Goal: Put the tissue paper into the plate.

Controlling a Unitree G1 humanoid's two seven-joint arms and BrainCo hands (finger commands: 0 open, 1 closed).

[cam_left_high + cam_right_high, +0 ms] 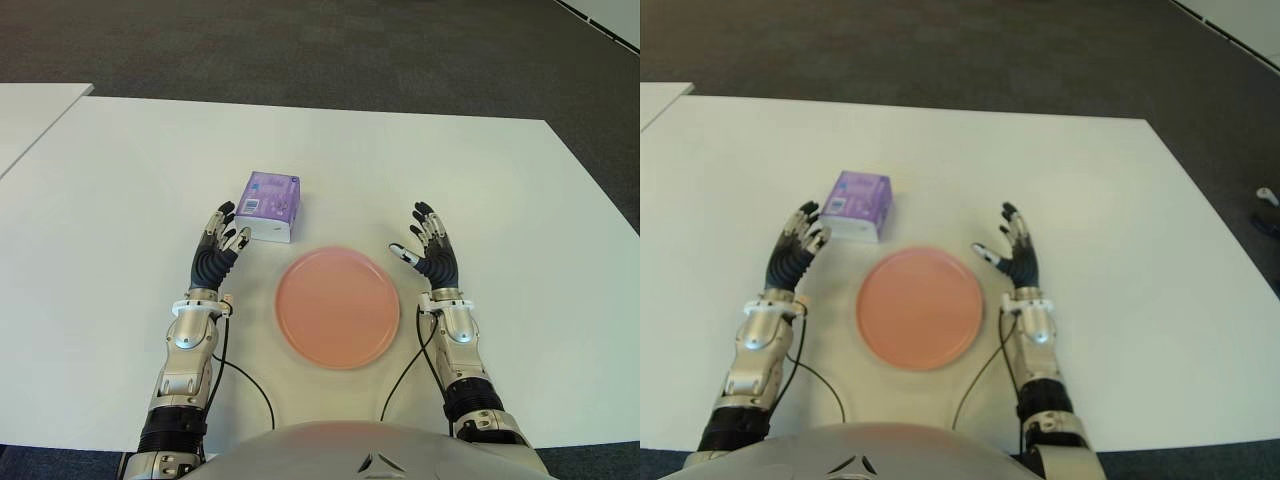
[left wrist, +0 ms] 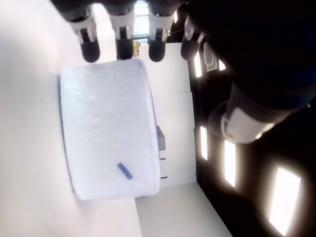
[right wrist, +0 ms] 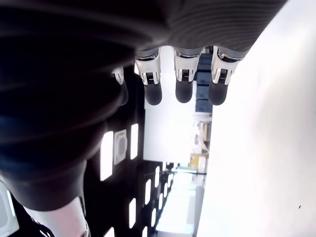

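Observation:
A purple and white tissue pack (image 1: 270, 204) lies on the white table (image 1: 120, 200), just beyond the upper left of the pink plate (image 1: 337, 307). My left hand (image 1: 220, 240) is open right beside the pack's near left corner, fingers spread and holding nothing. In the left wrist view the pack (image 2: 111, 136) fills the space just ahead of the fingertips (image 2: 124, 47). My right hand (image 1: 430, 250) is open to the right of the plate, holding nothing.
A second white table (image 1: 30, 115) stands at the far left, separated by a narrow gap. Dark carpet lies beyond the table's far edge. Cables run from both wrists along the table toward my body.

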